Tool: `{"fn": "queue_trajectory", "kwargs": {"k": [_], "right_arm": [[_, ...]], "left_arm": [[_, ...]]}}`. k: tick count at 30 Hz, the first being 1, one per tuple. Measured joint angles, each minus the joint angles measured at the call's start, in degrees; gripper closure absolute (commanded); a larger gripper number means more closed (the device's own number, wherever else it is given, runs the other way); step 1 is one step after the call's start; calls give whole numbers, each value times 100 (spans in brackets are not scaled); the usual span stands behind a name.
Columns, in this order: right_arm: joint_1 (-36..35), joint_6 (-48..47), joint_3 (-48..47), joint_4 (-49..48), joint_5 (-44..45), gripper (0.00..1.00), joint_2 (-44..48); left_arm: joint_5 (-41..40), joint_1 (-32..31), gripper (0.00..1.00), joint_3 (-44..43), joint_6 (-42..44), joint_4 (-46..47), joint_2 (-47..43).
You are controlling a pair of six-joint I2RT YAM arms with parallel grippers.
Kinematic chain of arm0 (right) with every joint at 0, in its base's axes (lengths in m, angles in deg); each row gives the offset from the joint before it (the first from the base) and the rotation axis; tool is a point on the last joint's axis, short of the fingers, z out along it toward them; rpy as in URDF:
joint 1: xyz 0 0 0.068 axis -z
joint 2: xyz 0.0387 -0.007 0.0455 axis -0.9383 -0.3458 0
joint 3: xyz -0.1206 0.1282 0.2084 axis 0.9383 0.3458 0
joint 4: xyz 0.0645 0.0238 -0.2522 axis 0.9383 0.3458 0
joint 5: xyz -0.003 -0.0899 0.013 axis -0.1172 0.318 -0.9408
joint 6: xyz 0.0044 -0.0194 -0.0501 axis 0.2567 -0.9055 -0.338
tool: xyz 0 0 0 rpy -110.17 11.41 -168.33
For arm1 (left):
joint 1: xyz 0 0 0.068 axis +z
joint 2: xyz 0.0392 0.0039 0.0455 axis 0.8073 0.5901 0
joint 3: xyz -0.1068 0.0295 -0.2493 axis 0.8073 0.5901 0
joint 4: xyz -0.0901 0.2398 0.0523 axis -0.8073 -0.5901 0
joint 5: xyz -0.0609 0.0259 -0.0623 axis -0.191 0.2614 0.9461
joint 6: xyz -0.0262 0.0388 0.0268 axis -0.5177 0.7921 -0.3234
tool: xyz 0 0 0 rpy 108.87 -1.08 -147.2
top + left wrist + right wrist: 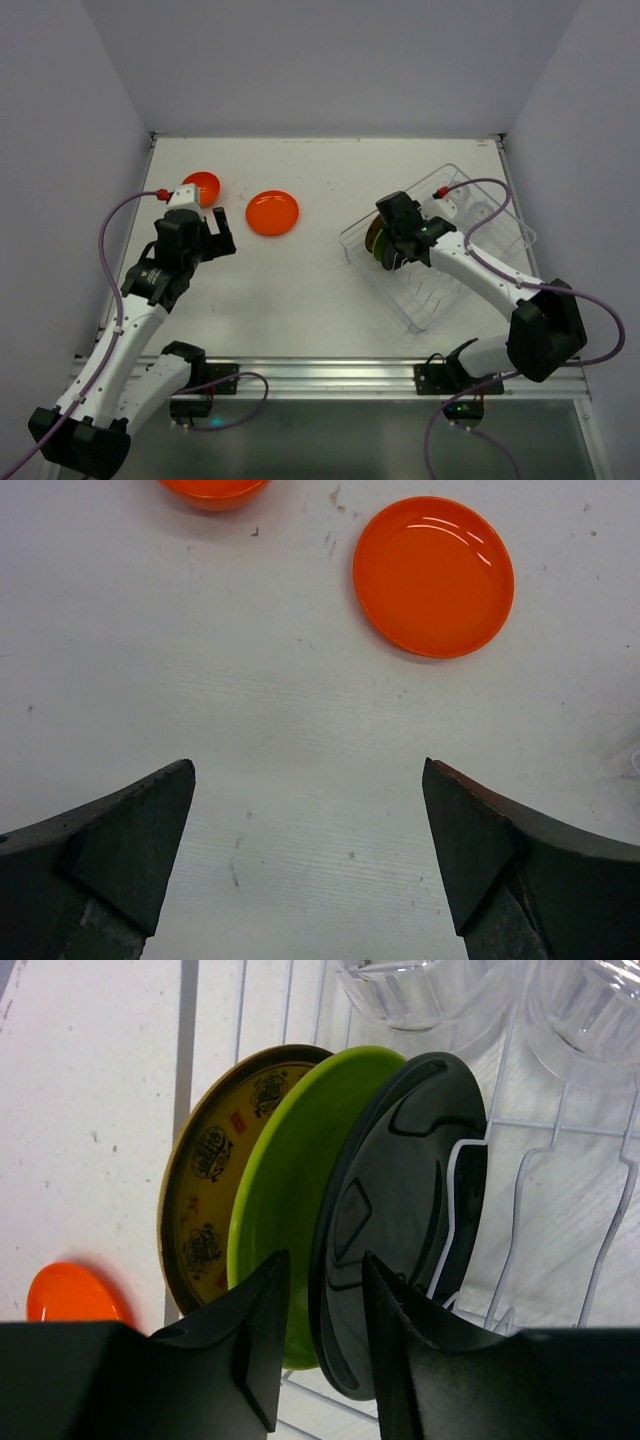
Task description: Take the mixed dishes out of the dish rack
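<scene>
The dish rack [445, 290] stands at the right. A brown-yellow patterned plate [205, 1180], a lime green plate [290, 1180] and a dark plate [400, 1210] stand upright in it side by side. Clear cups [420, 990] sit behind them. My right gripper [325, 1260] hangs over these plates [374, 238], its jaws narrowly open astride the dark plate's rim. The orange plate [272, 212] and the orange-red bowl [200, 185] lie on the table at the left. My left gripper [220, 232] is open and empty just near of them, above bare table [309, 764].
The orange plate [433, 575] and the bowl's edge [212, 488] lie ahead of the left fingers. The white table [300, 300] is walled at the back and both sides. Purple cables loop off both arms.
</scene>
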Motion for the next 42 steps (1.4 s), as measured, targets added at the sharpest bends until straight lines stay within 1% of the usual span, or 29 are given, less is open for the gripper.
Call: {"fn": "queue_trajectory", "kwargs": {"k": [5, 8, 9, 12, 13, 15, 16, 19, 20, 22, 31, 42], "right_arm": [[2, 350, 2, 122, 0, 66, -199], [2, 452, 11, 151, 2, 73, -205], [2, 479, 11, 149, 4, 77, -205], [2, 494, 9, 155, 37, 80, -199], [0, 492, 9, 177, 52, 84, -195], [0, 501, 9, 208, 63, 84, -177], [0, 501, 9, 219, 61, 88, -164], [0, 527, 9, 273, 61, 93, -127], [0, 533, 9, 293, 61, 97, -111], [0, 533, 9, 341, 59, 99, -74], [2, 417, 9, 442, 46, 100, 286], [2, -363, 162, 122, 46, 100, 1449]], "left_arm": [[0, -20, 0, 0, 0, 2, 2], [2, -26, 0, 2, 0, 2, 7], [0, -26, 0, 2, 0, 2, 13], [2, -26, 0, 4, 2, 2, 42], [2, -26, 0, 7, 2, 2, 46], [2, -26, 0, 11, 2, 0, 55], [2, -26, 0, 11, 2, 2, 57], [2, -26, 0, 11, 2, 2, 57], [2, -26, 0, 11, 2, 2, 57], [4, -26, 0, 11, 2, 2, 57], [4, -26, 0, 11, 2, 2, 55], [9, -26, 0, 11, 4, 2, 50]]}}
